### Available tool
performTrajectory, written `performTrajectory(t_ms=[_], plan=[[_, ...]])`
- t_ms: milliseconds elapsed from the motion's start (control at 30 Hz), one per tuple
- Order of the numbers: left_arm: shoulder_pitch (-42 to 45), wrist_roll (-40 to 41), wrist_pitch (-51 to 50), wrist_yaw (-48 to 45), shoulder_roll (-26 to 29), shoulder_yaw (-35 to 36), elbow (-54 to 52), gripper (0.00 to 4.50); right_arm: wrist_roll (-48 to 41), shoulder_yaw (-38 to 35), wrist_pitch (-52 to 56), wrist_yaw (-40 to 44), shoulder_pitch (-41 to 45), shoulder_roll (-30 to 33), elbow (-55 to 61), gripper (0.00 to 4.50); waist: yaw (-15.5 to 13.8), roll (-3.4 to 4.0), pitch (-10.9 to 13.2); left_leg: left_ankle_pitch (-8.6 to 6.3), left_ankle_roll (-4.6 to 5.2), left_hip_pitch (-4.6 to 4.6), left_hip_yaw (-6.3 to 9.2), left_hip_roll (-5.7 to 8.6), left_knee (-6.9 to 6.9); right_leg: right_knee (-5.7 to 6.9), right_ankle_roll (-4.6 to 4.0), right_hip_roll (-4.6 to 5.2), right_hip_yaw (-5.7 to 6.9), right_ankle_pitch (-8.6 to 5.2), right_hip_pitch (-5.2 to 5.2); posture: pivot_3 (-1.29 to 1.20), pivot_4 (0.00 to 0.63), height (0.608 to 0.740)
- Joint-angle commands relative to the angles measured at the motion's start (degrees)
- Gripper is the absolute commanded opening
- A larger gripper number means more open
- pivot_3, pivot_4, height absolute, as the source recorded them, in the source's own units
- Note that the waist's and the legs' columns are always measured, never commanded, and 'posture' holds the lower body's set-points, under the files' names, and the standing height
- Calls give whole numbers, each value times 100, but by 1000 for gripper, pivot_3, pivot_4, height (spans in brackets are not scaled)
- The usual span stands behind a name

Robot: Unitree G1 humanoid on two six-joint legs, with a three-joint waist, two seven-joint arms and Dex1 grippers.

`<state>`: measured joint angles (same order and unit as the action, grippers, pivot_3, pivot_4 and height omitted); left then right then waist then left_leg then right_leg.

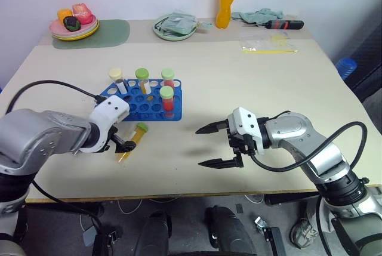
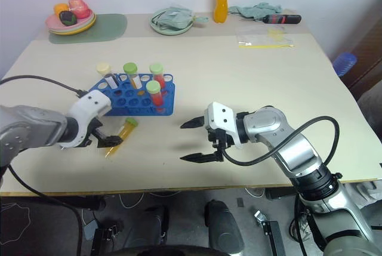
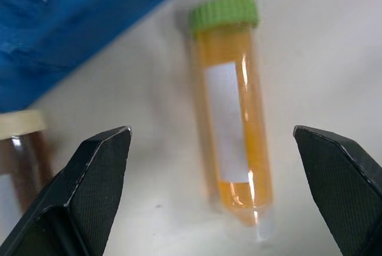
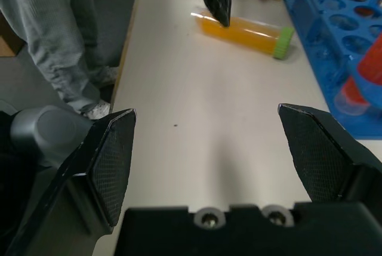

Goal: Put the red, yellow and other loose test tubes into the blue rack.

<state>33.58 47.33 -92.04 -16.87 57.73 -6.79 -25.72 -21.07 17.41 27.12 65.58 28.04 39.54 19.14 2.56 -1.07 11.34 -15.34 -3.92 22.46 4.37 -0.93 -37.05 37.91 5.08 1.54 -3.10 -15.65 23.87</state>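
Black fingers of the left gripper spread wide over the yellow tube, which lies flat just before the blue rack holding 4 tubes. Rightward, the right gripper gapes empty above the table.

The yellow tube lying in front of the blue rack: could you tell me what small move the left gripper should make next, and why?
Probably lower the left gripper straight down and close on the yellow tube. Its fingers stand open on either side of the tube, which lies flat on the table beside the blue rack, not yet gripped. The right gripper is open and holds nothing.
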Motion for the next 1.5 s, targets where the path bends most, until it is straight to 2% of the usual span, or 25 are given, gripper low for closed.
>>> performTrajectory(t_ms=[33,333,467,567,700,733,767,867,967,1100,1200,1267,1367,1500], plan=[[214,145,-46,285,-76,-225,153,4500,53,-57,-107,-50,-80,4,253,4211,-9,-2,1,0,0,2,0,0,-1,0,0,1,0,0,0,0,150,740],[491,241,-46,1077,-859,-356,772,4500,196,-18,-39,-251,-297,-65,394,4211,-20,-4,1,1,-1,5,1,2,-6,-1,1,2,1,0,0,0,150,740],[486,373,-46,1307,-1046,-361,791,4500,360,-6,-31,-493,-261,-174,264,4211,-14,-4,0,1,-2,4,1,2,-7,1,0,3,0,0,0,0,150,740],[449,485,-46,1427,-1064,-383,738,3627,440,-4,-109,-542,-281,-201,223,4242,-21,-5,0,2,-3,4,2,1,-7,2,0,3,0,0,0,0,150,740],[368,652,-46,1509,-866,-361,625,1629,476,-8,-126,-554,-313,-236,244,4242,-15,-5,0,3,-5,4,2,2,-7,2,1,4,0,1,-1,0,150,740],[329,744,-46,1485,-735,-321,561,1003,472,-12,-122,-560,-319,-245,254,4242,-7,-5,0,3,-5,4,2,2,-7,2,1,3,1,1,0,0,150,740],[273,816,-46,1446,-550,-267,474,773,471,-13,-121,-563,-326,-252,260,4242,2,-5,0,3,-5,4,2,2,-7,2,1,3,0,1,0,0,150,740],[141,1030,-46,1331,-252,-49,315,773,476,-18,-125,-559,-329,-272,257,4242,-3,-4,0,3,-6,3,1,0,-5,4,0,2,-2,0,3,0,150,740],[-21,960,8,1242,-255,337,30,773,484,-12,-128,-559,-322,-297,246,4242,-37,-6,0,4,-6,3,0,2,-8,4,0,5,-1,0,-1,0,150,740],[-1232,310,2005,699,-268,1826,-1169,773,505,-43,-161,-655,-358,-383,205,4242,-4,-6,0,5,-9,7,-3,2,-6,-5,0,9,-1,0,1,0,150,740],[-1873,-377,3362,625,-710,2442,-1602,773,451,-135,-84,-902,-398,-595,83,4242,-31,-6,-1,13,-23,7,-6,0,1,-4,-3,9,-3,0,8,0,150,740],[-1995,-620,3909,684,-1153,2416,-1602,773,528,-206,-108,-1296,-450,-898,-159,4242,-49,-4,-3,15,-26,2,-5,-1,-1,-2,-5,8,-3,0,1,0,150,740],[-2063,-1656,4906,1128,-1850,1732,-1471,773,792,-278,-289,-1949,-629,-1317,-434,4242,-97,-8,-5,14,-25,-11,-4,1,-7,-16,-4,7,-2,0,-26,0,150,740],[-2133,-2904,6309,1658,-2971,952,-926,773,694,-475,-377,-2302,-884,-1674,-449,4242,-186,-9,-6,14,-24,-5,-5,2,-7,-35,4,8,-2,5,-32,0,150,740]])
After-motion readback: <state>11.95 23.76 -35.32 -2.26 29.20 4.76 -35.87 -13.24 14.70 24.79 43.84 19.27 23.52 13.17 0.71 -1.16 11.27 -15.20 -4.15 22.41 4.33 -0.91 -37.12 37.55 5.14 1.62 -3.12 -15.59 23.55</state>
